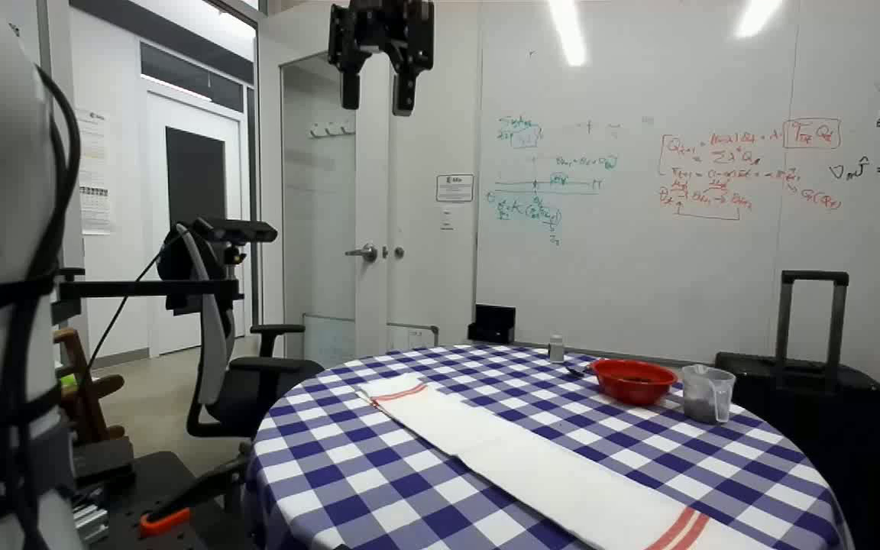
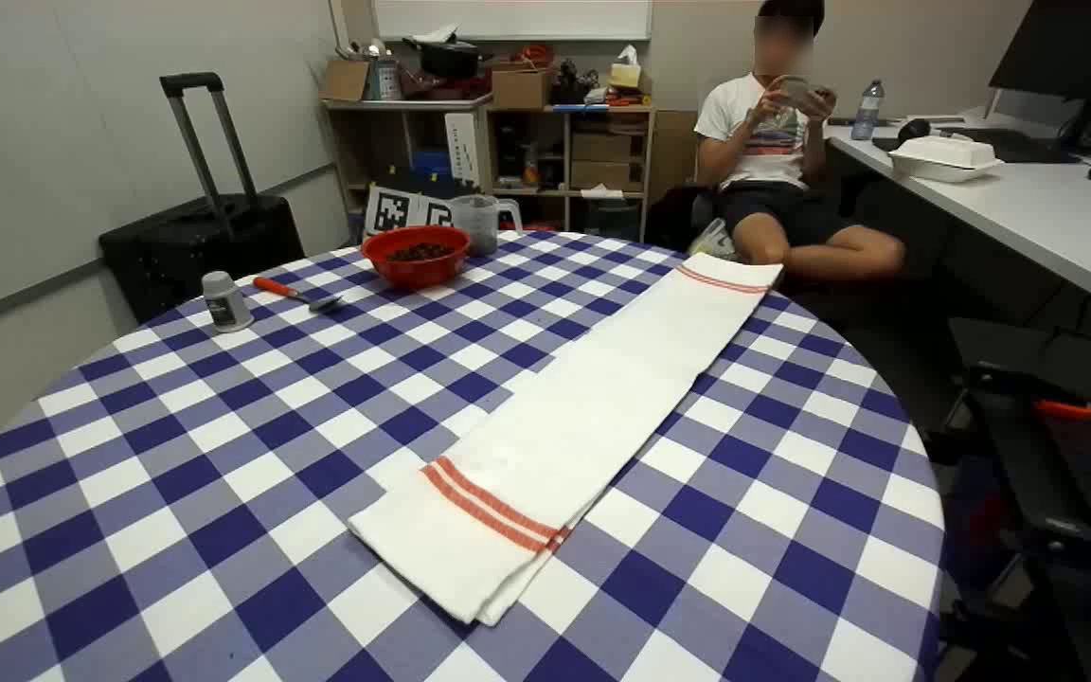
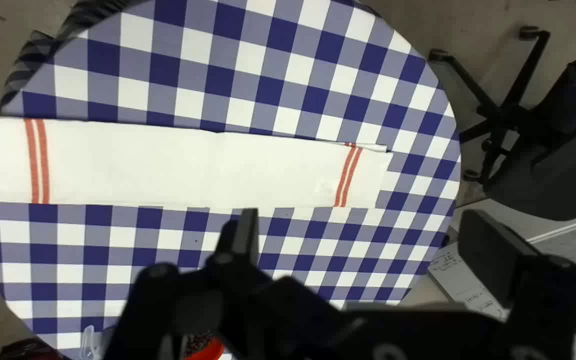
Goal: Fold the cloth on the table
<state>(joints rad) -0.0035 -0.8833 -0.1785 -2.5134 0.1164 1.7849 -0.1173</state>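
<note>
Your gripper (image 1: 376, 98) gapes wide, empty. In the wrist view the towel (image 3: 183, 165), nine-to-three o'clock, looks doubled lengthwise; crosswise folding likely remains.

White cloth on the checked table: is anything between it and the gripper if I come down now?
Nothing visible. The open gripper hangs high up, and the white cloth lies uncovered. The red bowl, measuring cup and spoon sit off to one side, apart from it.
</note>
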